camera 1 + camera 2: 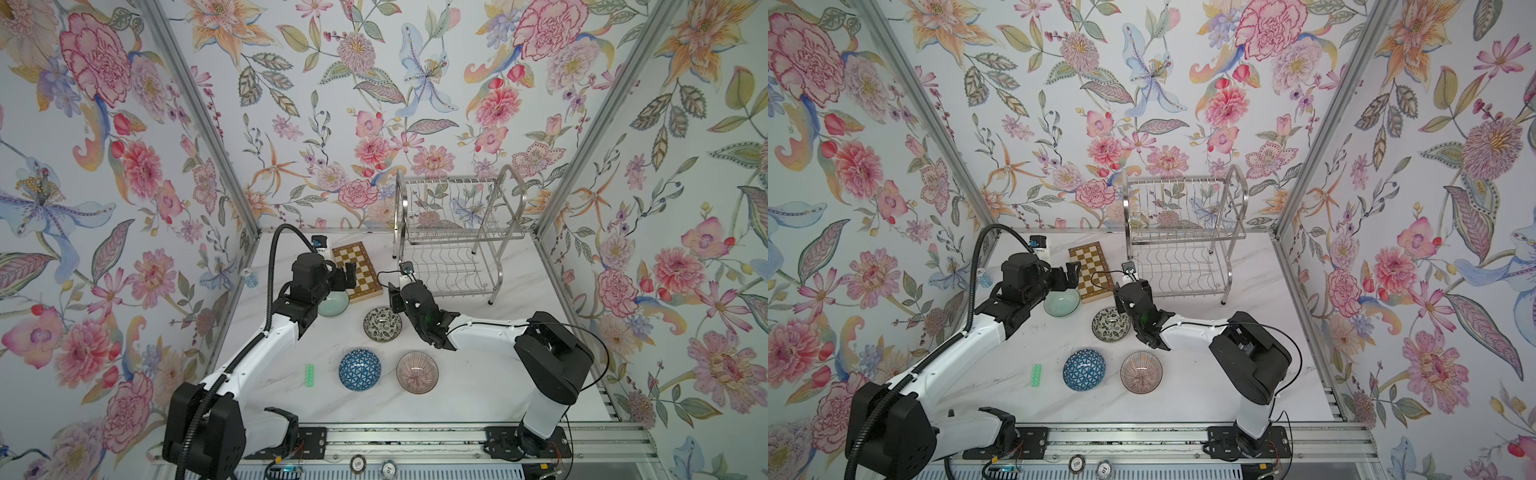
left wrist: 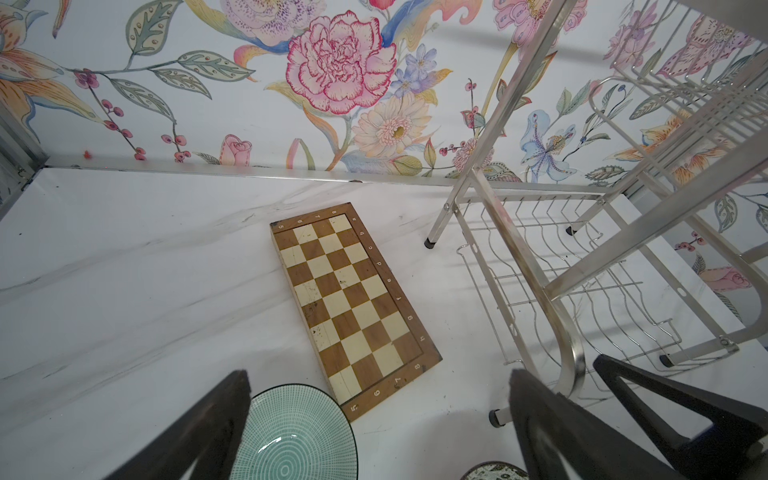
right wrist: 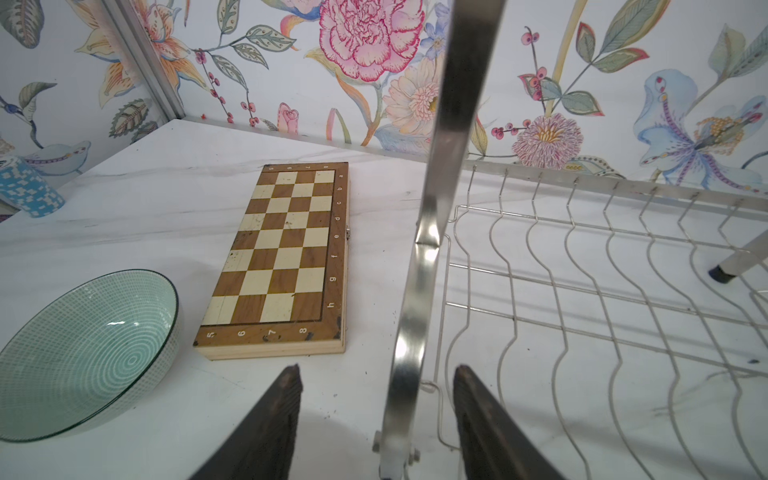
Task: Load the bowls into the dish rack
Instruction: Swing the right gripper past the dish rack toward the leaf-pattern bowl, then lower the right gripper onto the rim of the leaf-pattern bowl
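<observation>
Left gripper (image 1: 347, 276) is spread wide open with nothing in it, hanging above the near end of the chessboard (image 1: 357, 270).

Using the floral bowl (image 1: 382, 324) mid-table as the centre of the dial:
- The mint green bowl (image 1: 334, 306) is at about 10 o'clock, half tucked under the left arm's wrist.
- A little green block (image 1: 309, 375) lies at 8.
- The blue triangle bowl (image 1: 359, 370) is at 7.
- The chessboard lies flat at 11.

Right gripper (image 1: 395, 297) sits just off the floral bowl at 1 o'clock, well above the tabletop. In its wrist view the jaws stand apart with the front leg (image 3: 415, 291) of the dish rack (image 1: 453, 237) between them. There's a gap on either side, so it's not pinching anything.

The pinkish bowl (image 1: 417, 371) is at 5 o'clock, just beside the blue one. The dish rack stands upright between 1 and 2 o'clock, back by the wall. All four bowls sit on the tabletop (image 1: 478, 374), apart from the rack.
</observation>
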You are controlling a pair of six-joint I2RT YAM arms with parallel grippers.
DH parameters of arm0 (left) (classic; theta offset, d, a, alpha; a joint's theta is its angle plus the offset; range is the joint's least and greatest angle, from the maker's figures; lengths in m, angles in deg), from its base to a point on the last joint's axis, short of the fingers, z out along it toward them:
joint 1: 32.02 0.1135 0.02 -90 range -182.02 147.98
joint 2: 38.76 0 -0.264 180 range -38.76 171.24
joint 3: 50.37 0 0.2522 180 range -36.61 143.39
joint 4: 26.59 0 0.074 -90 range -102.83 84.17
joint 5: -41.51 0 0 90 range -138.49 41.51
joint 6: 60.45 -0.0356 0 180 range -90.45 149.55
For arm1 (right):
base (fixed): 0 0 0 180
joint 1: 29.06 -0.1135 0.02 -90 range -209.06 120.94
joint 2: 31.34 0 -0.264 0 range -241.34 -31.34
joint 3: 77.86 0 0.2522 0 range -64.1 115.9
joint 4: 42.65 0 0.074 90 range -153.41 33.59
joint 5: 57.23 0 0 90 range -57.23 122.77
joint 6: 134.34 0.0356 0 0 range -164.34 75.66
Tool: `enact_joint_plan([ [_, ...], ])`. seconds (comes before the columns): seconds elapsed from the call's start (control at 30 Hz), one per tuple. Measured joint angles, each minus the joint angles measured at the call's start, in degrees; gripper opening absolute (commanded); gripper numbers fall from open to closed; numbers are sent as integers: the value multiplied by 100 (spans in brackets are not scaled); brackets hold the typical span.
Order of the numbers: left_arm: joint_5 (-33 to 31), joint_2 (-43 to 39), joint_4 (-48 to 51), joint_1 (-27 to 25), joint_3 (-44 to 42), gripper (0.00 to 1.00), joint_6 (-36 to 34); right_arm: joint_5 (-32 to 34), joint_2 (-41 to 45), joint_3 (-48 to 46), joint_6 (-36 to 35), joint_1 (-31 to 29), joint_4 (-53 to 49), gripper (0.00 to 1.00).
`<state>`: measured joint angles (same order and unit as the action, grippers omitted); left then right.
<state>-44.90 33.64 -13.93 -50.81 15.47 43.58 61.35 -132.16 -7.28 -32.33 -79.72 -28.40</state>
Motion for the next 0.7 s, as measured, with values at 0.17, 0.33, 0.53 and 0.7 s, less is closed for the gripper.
enact_joint_plan([
  [0.17, -42, 2, -2, 0, 0, 99, -2, -101, 529, -299, -61, -2, -94, 75],
  [0.33, -107, 2, -2, 0, 0, 99, -2, -466, 1082, -568, -201, -24, -514, 81],
  [0.53, -142, 7, 28, 0, 0, 99, 46, -1095, 1593, -758, -636, -39, -1305, 94],
  [0.7, -142, 153, 542, 0, 190, 99, 348, -1486, 1993, -898, -1099, -37, -1923, 94],
])
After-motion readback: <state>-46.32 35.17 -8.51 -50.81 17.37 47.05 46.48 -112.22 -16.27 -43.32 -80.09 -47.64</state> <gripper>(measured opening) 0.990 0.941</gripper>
